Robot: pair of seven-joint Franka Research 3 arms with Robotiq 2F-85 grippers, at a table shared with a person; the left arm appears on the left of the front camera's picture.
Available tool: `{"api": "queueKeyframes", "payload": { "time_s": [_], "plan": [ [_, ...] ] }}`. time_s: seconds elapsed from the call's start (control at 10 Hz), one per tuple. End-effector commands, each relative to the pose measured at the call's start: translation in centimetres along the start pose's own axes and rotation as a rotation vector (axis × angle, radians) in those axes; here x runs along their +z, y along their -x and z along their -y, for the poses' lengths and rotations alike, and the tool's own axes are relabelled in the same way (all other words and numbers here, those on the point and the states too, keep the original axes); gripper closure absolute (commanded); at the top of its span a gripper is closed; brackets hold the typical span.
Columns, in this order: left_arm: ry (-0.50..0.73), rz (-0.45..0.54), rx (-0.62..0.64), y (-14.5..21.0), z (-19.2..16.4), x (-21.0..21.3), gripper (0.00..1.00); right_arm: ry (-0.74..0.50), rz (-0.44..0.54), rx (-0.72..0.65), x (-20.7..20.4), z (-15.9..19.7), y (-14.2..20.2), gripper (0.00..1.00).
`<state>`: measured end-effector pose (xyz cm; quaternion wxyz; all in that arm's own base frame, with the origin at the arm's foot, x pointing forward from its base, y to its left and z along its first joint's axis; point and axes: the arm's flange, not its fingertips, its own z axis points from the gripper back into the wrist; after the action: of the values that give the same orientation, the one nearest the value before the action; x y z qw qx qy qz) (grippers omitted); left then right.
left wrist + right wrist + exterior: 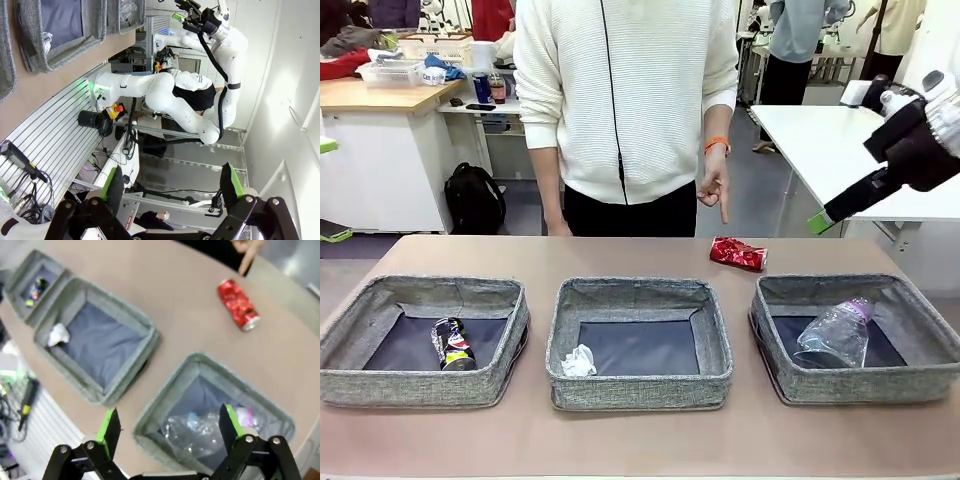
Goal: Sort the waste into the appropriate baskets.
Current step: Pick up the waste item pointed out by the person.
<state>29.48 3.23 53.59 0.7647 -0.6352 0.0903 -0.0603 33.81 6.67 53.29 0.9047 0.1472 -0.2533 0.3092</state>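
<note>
**Operator A:** From my station, front view: three grey baskets in a row on the brown table (640, 440); left basket (380, 375) holds the dark drink can (451, 345), lying on the blue-grey bottom towards the right wall; middle basket (640, 385) holds the white paper wad (579, 361) in its near left corner; right basket (880, 380) holds a clear plastic bottle (834, 335), crumpled, with a purple cap end.

**Operator B:** And the red can?

**Operator A:** The red drink can (737, 253) lies on its side on the bare table, behind the gap between the middle and right baskets, in no basket; the person's hand (714, 187) hangs above it, one finger pointing down at it.

**Operator B:** Jaws, as I read them on my wrist feeds: right gripper (170, 427) spread wide and holding nothing, above the near rim of the right basket with the bottle between its green pads in the picture; the can lies well beyond; the wad sits in the next basket.

**Operator A:** In the front view I see the right gripper (822, 222) raised off the table, above and behind the right basket.

**Operator B:** Left gripper (172, 187): fingers wide apart, nothing between them, aimed away from the table at the other arm's base; parts of three baskets show at that picture's top left corner
</note>
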Motion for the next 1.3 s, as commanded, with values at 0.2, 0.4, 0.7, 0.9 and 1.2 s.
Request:
{"api": "queueKeyframes", "payload": {
  "time_s": [0.2,0.4,0.7,0.9,1.2],
  "plan": [
    [0.004,0.012,-0.018,0.1,-0.1,-0.2,0.00,-0.029,-0.033,-0.011,-0.3,0.1,0.4,0.00],
    [0.004,0.012,-0.018,0.1,-0.1,-0.2,0.00,0.061,-0.167,0.094,-5.4,2.5,-3.1,0.00],
    [0.004,0.012,-0.018,0.1,-0.1,-0.2,0.00,0.135,-0.255,0.253,-12.8,8.9,-7.8,0.00],
    [0.004,0.012,-0.018,0.1,-0.1,-0.2,0.00,0.138,-0.144,0.309,-16.0,11.7,-9.5,0.00],
    [0.004,0.012,-0.018,0.1,-0.1,-0.2,0.00,0.150,-0.229,0.266,-16.2,10.6,-8.4,0.00]
  ]
}}
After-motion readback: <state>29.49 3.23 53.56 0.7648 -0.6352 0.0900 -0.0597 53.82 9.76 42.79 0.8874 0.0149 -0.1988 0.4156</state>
